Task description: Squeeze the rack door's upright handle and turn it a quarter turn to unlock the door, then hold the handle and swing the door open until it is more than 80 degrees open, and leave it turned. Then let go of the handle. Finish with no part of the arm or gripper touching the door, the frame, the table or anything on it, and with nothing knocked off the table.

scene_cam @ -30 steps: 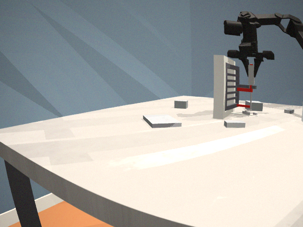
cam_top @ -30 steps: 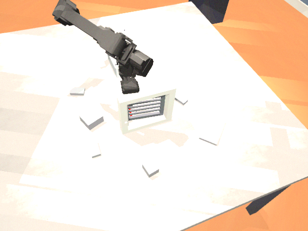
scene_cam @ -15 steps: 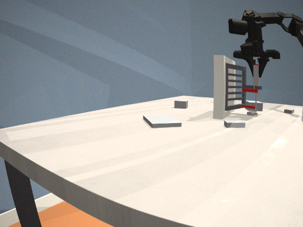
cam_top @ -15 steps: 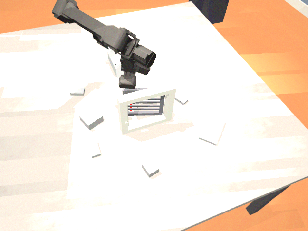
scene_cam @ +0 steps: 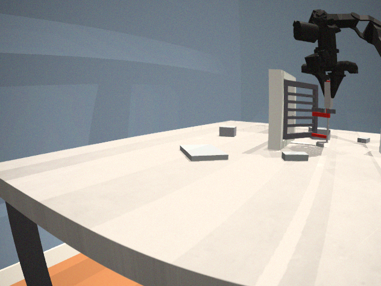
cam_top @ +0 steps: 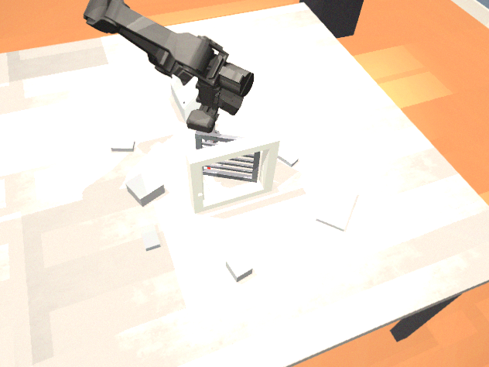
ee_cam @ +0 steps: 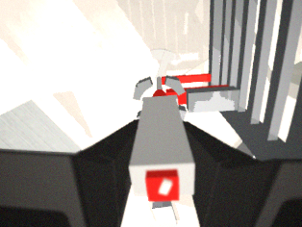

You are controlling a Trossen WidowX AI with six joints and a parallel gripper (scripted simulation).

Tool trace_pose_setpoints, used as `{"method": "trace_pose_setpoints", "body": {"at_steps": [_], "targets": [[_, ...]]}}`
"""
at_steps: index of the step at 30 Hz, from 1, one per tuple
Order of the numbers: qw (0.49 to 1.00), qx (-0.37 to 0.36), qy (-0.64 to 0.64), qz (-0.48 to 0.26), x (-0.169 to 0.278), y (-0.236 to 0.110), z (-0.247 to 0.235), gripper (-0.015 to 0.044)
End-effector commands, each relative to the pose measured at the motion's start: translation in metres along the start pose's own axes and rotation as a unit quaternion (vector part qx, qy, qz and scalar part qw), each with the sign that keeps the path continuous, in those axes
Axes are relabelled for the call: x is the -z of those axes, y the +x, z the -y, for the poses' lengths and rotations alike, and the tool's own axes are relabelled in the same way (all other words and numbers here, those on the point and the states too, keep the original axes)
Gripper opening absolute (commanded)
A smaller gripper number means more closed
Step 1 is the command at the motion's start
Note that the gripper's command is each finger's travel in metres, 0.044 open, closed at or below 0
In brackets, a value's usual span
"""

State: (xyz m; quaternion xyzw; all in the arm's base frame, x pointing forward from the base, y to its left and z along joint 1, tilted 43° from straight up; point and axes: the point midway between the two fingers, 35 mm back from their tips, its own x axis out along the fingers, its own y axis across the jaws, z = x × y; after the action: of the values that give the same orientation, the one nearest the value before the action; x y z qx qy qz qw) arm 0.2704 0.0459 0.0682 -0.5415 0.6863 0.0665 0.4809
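- Near (ext. view): desk edge, pale top, dark leg below.
- Flat slab lying flat, well apart from frame.
- Small block near frame's hinge side.
- Pale frame upright on desk.
- Barred door partly open, free side out toward arm side; angle not exact from pics.
- Upright handle at door's free side – light gray grip, red patch on its top end; mostly hidden in top view.
- Claw pointing down, pinching the handle, one finger per side.
- Red bars below grip, betw. door edge and handle's thin rod.
- Black arm above, reaching in over desk.
- Block farther back, apart from frame.
- Big block beyond door, partly hidden in ext. view.
- Little block also back there, by itself.
- Far: blue-gray wall.
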Motion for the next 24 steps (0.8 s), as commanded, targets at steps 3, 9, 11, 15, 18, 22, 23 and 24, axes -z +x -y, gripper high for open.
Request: {"method": "trace_pose_setpoints", "body": {"at_steps": [3,9,11,15,18,22,23,24], "targets": [[0.998,0.003,0.057,0.003,-0.004,0.0,-0.008,0.0013],[0.995,0.002,0.101,0.003,-0.008,0.0,-0.02,0.0013],[0.993,0.002,0.116,0.003,-0.01,0.001,-0.024,0.0013],[0.99,0.002,0.144,0.004,-0.014,0.001,-0.031,0.0013],[0.986,0.002,0.165,0.004,-0.017,0.001,-0.037,0.0013],[0.981,0.002,0.193,0.004,-0.021,0.001,-0.044,0.0013],[0.98,0.001,0.2,0.004,-0.022,0.001,-0.046,0.0013],[0.978,0.001,0.208,0.004,-0.024,0.001,-0.048,0.0013]]}}
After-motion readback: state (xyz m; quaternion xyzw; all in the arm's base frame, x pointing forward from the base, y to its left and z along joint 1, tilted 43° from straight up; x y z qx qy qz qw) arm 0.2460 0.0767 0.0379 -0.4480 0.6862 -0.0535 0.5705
